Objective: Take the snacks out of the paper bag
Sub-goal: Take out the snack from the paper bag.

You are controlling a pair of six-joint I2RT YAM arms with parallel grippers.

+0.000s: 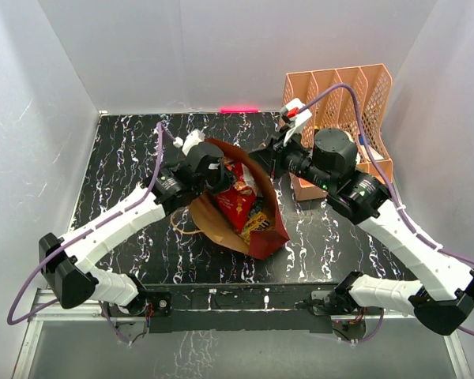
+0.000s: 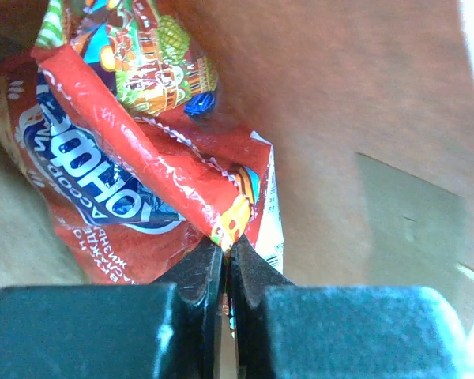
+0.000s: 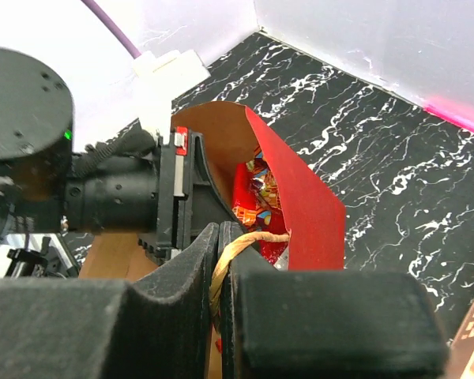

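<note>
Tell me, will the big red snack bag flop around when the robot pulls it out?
Probably floppy: the red snack bag is creased, crinkled film, and the left gripper pinches only one corner, so it would likely dangle. Its shiny skin may be slippery. The right gripper pinching the cord handle should steady the paper bag.

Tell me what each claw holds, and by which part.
Left claw pinches the red snack bag by a corner of its sealed edge. Right claw pinches the paper bag by its cord handle.

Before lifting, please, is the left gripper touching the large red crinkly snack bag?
Touching: left wrist view shows the left gripper pinching the red snack bag.
</note>
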